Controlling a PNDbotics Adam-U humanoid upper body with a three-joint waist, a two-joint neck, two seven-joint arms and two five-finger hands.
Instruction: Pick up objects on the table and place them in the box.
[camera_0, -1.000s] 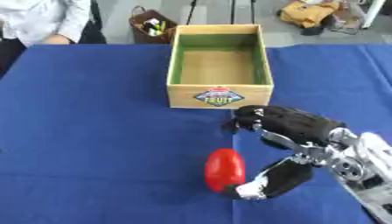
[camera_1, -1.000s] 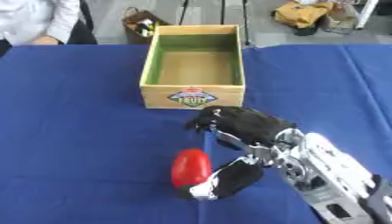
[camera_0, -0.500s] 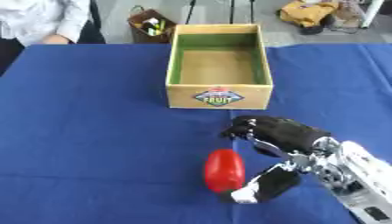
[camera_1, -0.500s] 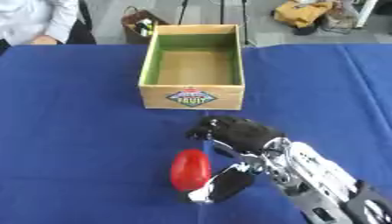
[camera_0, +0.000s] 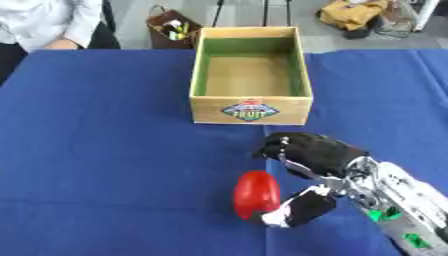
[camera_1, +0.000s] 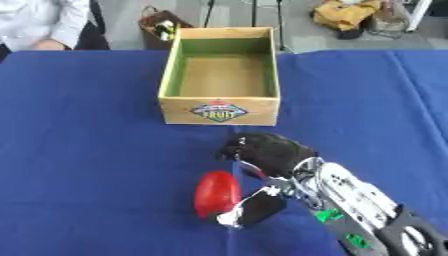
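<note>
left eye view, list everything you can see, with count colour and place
red oval fruit-like object: one, red, on the blue cloth near the front, by the right hand's thumb
wooden fruit box with green inner walls: one, tan and green, centre far, nothing inside it
blue tablecloth: one, blue, covers the table
brown bag: one, brown, on the floor beyond the table
yellow bag: one, yellow, floor, far right
right hand: one, black, beside the red object, fingers curved above it, not closed on it

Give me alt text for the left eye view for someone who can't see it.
The robot's right hand reaches in from the lower right beside a red object on a blue table, thumb at its near side, fingers curled above and apart. Beyond stands a wooden box with nothing visible inside.
</note>
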